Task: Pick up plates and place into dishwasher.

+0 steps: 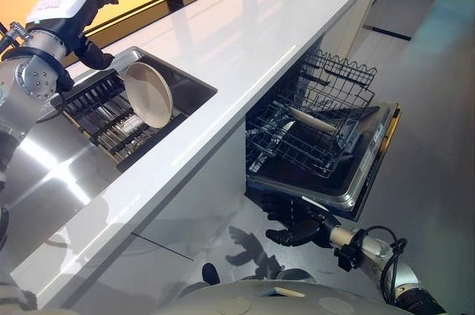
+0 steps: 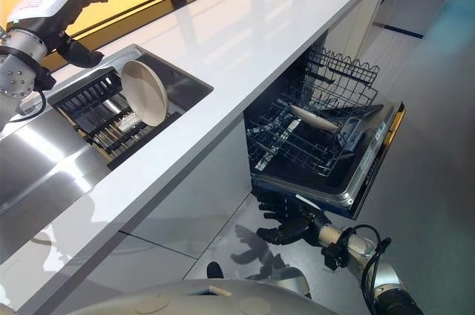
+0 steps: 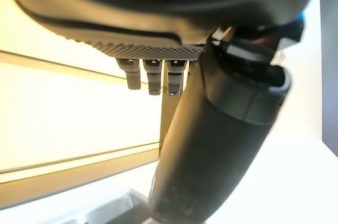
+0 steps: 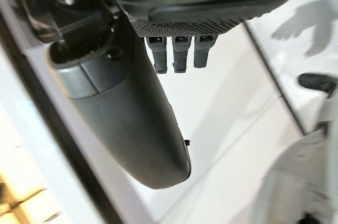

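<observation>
Flanking plate (image 1: pixel 148 93): sink rack (image 1: pixel 104 111), countertop (image 1: pixel 245 40)

Cream plate (image 1: pixel 148 93) in a black rack (image 1: pixel 111 118); white counter (image 1: pixel 245 40); dark wire basket (image 1: pixel 312 125) (another pale plate (image 1: pixel 312 119) inside).

Two plates: one plate (image 1: pixel 148 93) in the sink rack (image 1: pixel 104 118), another plate (image 1: pixel 312 119) in the dishwasher (image 1: pixel 326 174).

We are in a kitchen: a white counter (image 1: pixel 245 40) with a steel sink (image 1: pixel 185 81) beside our left hand (image 1: pixel 85 29), an open dishwasher (image 1: pixel 326 144) above our right hand (image 1: pixel 297 222).
</observation>
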